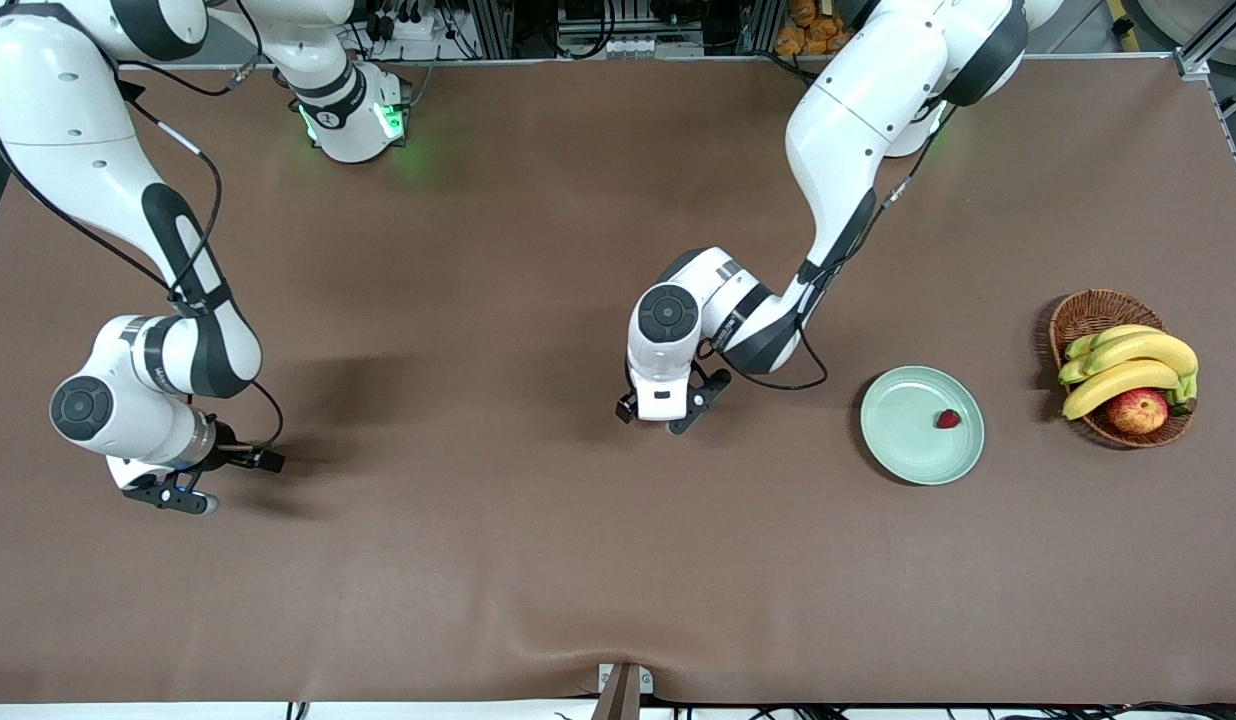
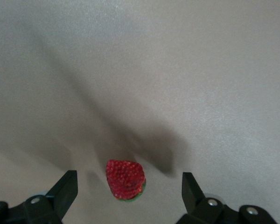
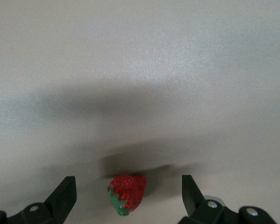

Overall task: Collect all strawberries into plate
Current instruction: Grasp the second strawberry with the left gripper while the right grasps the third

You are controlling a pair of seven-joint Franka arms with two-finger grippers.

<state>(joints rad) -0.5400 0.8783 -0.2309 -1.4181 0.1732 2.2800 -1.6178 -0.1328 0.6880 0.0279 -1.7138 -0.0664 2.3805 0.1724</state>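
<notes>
One strawberry (image 1: 947, 419) lies in the pale mint-green plate (image 1: 903, 455), toward the left arm's end of the table. My left gripper (image 1: 662, 417) hangs low over the table's middle, beside the plate. It is open, and a second strawberry (image 2: 125, 179) lies on the cloth between its fingers (image 2: 65, 186), touching neither. My right gripper (image 1: 183, 496) is low at the right arm's end of the table. It is open too, with a third strawberry (image 3: 127, 192) lying between its fingers (image 3: 189, 189). The front view hides both of these berries under the hands.
A brown wicker basket (image 1: 1088, 310) holding bananas (image 1: 1128, 365) and a red-yellow apple (image 1: 1137, 410) stands past the plate at the left arm's end. A brown cloth (image 1: 538, 560) covers the table.
</notes>
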